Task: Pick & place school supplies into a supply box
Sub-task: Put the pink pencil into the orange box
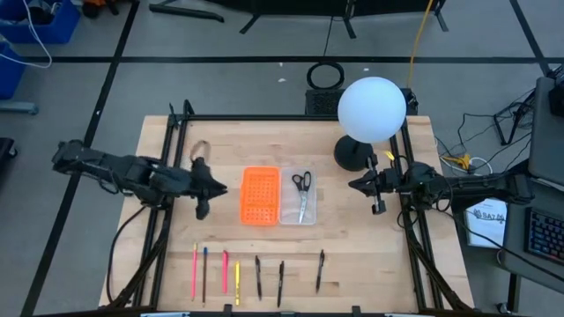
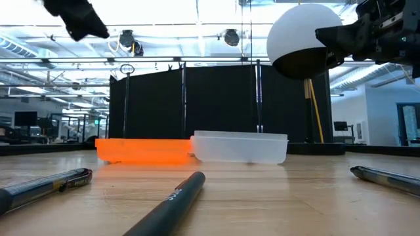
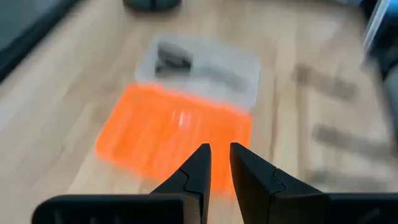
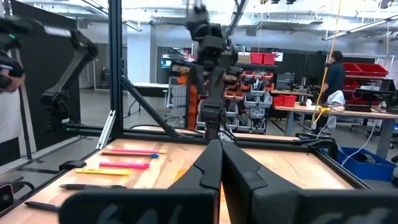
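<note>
Scissors (image 1: 302, 188) lie inside the clear box (image 1: 298, 218) at mid-surface, handles toward the far edge, blades pointing toward the near edge. Touching the box's left side sits the orange piece (image 1: 259, 195), about the same size; in the low view the two stand side by side, orange (image 2: 143, 150) left of the clear box (image 2: 240, 147). Pens and pencils lie in a loose row along the near edge of the wooden surface (image 1: 352, 246), well apart from the box: a pink one (image 1: 194, 269), a dark one (image 1: 204, 271), a short pink one (image 1: 226, 265), a yellow one (image 1: 237, 282), then three black pens (image 1: 258, 276) (image 1: 281, 283) (image 1: 320, 270). The left claw (image 1: 204, 194) hangs above the surface just left of the orange piece, and its wrist view looks down on the orange piece (image 3: 174, 134) with the box (image 3: 205, 65) beyond; its fingers (image 3: 198, 168) stand slightly apart with a narrow gap and nothing between them. The right claw (image 1: 372, 187) waits at the right side of the surface, near the lamp base (image 1: 352, 153) under the white globe (image 1: 372, 108); its fingers (image 4: 208, 163) are pressed together, clenched on nothing. Beyond the surface, the right wrist view shows a person (image 4: 333, 78) standing by a bench in the room.
</note>
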